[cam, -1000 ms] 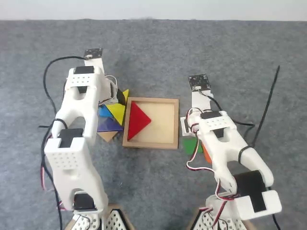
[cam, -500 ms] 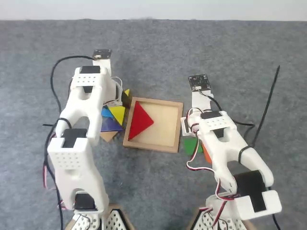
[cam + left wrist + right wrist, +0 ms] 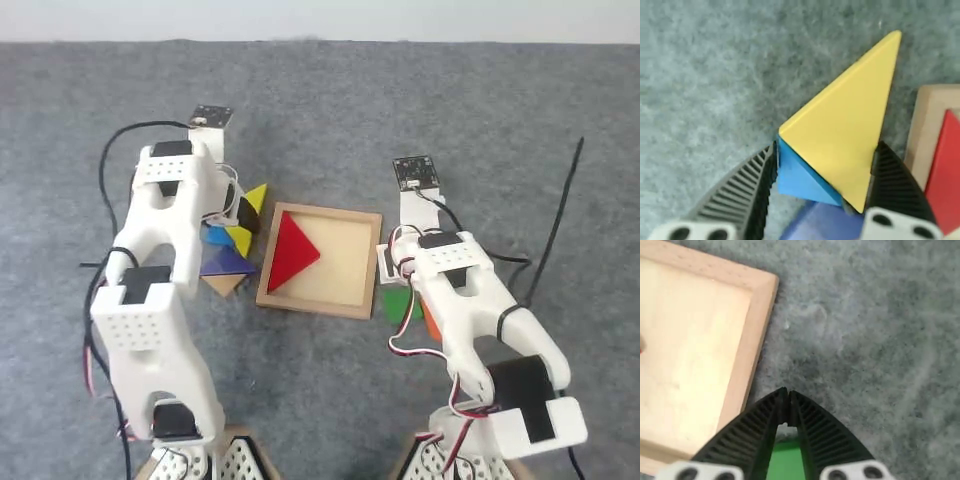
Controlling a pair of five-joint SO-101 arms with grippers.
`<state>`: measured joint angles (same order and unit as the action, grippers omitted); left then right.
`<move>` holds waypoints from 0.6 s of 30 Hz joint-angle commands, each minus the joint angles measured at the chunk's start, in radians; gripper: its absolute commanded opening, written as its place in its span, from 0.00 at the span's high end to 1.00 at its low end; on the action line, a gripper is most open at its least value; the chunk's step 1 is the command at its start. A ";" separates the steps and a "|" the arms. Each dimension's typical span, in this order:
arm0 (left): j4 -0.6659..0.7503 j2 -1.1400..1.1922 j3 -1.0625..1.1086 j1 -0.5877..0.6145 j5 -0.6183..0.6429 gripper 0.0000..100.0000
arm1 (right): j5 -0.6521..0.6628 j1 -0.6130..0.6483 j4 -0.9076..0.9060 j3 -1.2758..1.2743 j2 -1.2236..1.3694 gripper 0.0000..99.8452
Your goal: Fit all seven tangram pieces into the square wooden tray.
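Now you are on the yellow step. Your left gripper [image 3: 826, 152] is open around the yellow triangle [image 3: 840, 120], one finger on each side, just beside the wooden tray [image 3: 318, 303]. A blue piece [image 3: 797, 180] sits right under it, so I think you should close, lift gently and check that blue does not come along. The red triangle [image 3: 290, 250] already lies in the tray, on the side near your left arm. Next, I think you must carry yellow over the rim, turn it to fit beside red, then let go. Your right gripper [image 3: 788, 399] is closed on nothing, above the green piece [image 3: 782, 462] by the tray's other side.
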<state>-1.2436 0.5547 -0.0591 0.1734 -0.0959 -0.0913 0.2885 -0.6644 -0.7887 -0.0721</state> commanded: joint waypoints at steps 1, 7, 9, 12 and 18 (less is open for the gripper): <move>0.009 0.031 -0.114 0.000 0.032 0.71 | -0.009 -0.012 -0.002 0.052 -0.042 0.99; -0.060 0.135 -0.294 0.005 0.035 0.71 | -0.009 -0.012 -0.005 0.052 -0.042 0.99; -0.078 0.163 -0.343 0.006 0.032 0.71 | -0.009 -0.012 -0.005 0.052 -0.042 0.99; -0.091 0.192 -0.398 0.005 0.029 0.71 | -0.009 -0.012 -0.007 0.052 -0.042 0.99; -0.094 0.196 -0.424 0.008 -0.083 0.71 | -0.009 -0.012 -0.008 0.052 -0.038 0.99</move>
<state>-1.3295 0.7649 -0.4273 0.1734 -0.0806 -0.0913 0.2900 -0.6644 -0.7887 -0.0721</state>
